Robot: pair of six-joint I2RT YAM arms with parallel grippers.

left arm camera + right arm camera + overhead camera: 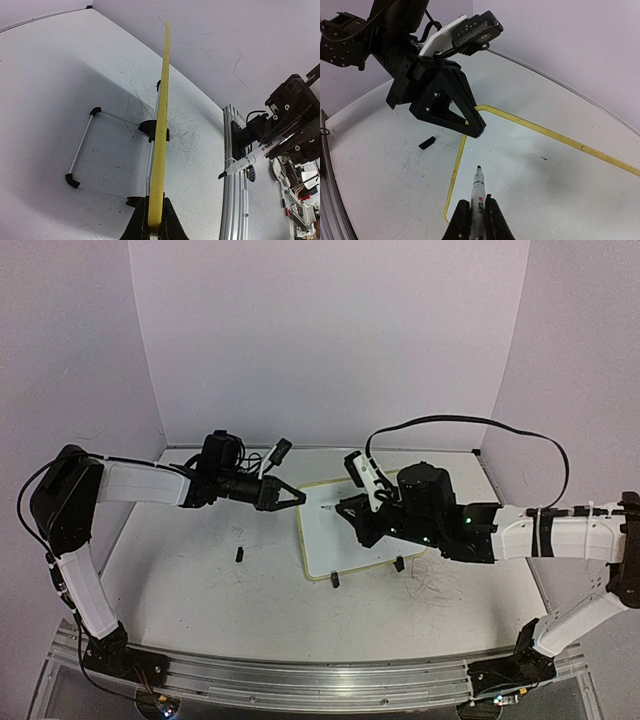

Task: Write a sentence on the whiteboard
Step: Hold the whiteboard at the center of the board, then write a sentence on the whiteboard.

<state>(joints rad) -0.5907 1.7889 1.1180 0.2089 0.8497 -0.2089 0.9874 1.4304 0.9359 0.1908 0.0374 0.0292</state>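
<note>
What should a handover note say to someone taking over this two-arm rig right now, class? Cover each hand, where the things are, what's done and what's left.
Left hand: shut on the pale-yellow rim of the small white rectangular whiteboard, at its left edge.
Right hand: shut on an uncapped white-barrelled black marker pen, with the tip over the board near that edge. I cannot tell whether it touches the board.
Done: board gripped, pen in position.
Left: the whole sentence. No lettering shows on the board, only a faint speck.
Also: a small black piece lies loose to the left of the board.
</note>
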